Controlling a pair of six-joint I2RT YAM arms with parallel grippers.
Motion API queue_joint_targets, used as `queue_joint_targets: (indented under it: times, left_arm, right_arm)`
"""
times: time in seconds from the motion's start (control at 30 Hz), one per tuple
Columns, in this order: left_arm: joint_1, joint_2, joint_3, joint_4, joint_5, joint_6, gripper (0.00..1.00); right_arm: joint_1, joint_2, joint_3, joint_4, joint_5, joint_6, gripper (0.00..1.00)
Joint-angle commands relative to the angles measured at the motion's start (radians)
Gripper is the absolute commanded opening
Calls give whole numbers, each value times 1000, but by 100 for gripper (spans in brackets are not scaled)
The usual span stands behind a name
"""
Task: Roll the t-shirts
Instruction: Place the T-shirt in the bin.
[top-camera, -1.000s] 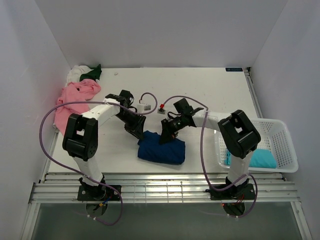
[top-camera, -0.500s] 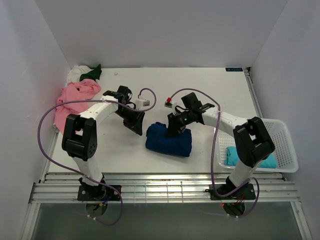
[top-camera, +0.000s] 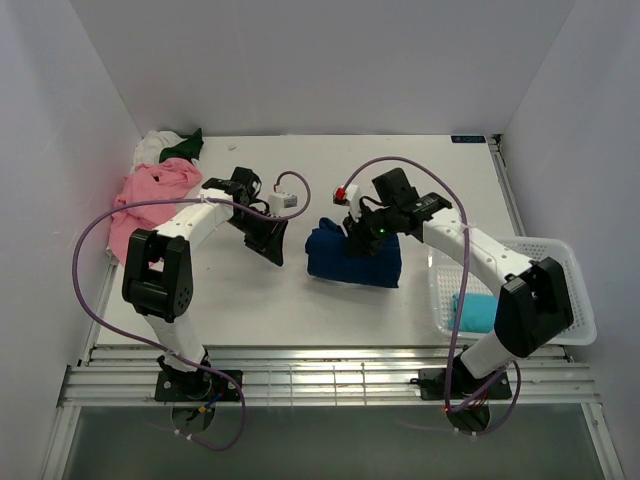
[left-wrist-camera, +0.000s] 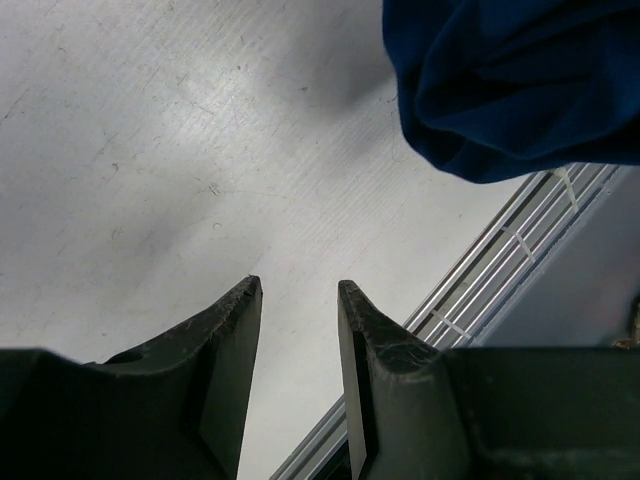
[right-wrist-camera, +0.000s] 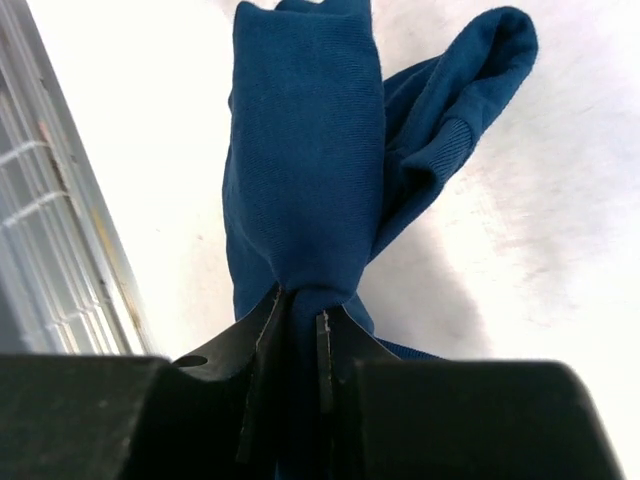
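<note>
I judge the task less than half done: the teal t-shirt (top-camera: 478, 312) lies in the basket (top-camera: 575, 290) at the near right corner of the worktop (top-camera: 440, 180), while the pink, white and dark green t-shirts (top-camera: 150, 195) wait unrolled in the far left corner. The dark blue t-shirt (top-camera: 355, 262), bundled near the middle, lies long-ways left to right. My right gripper (right-wrist-camera: 297, 305) pinches its cloth; my left gripper (left-wrist-camera: 297, 300) is spread, holding nothing.

Five t-shirts (top-camera: 355, 262), one basket (top-camera: 560, 275), two robot arms (top-camera: 195, 222).
Shirts: one dark blue shirt (top-camera: 340, 265) at centre, one pink shirt (top-camera: 145, 195), one white shirt (top-camera: 150, 148) and one dark green shirt (top-camera: 185, 150) upper left, one teal shirt (top-camera: 475, 310) lower right; one left arm (top-camera: 180, 228), one right arm (top-camera: 470, 245).
</note>
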Motion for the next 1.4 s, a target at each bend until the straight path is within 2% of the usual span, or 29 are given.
queue_joint_targets:
  times: [0.0, 0.13, 0.43, 0.8, 0.93, 1.13, 1.37]
  left_arm:
    - [4, -52, 13, -2, 16, 14, 47]
    - [7, -52, 18, 1, 13, 17, 47]
    - [10, -38, 19, 13, 13, 15, 47]
    - [17, -29, 19, 22, 16, 31, 47]
    - [19, -29, 10, 25, 24, 37, 47]
    - [24, -29, 7, 31, 38, 43, 47]
    - [33, -32, -5, 38, 38, 64, 47]
  right_arm:
    - [-2, -70, 75, -35, 50, -152, 8]
    - [-2, -111, 113, -76, 140, -264, 8]
    - [-23, -326, 80, -133, 365, -517, 8]
    - [-241, -481, 37, -383, 340, -682, 8]
    - [-359, -539, -34, -466, 339, -747, 8]
    - [-479, -582, -111, -487, 317, -774, 8]
    - [-509, -547, -118, -503, 359, -817, 8]
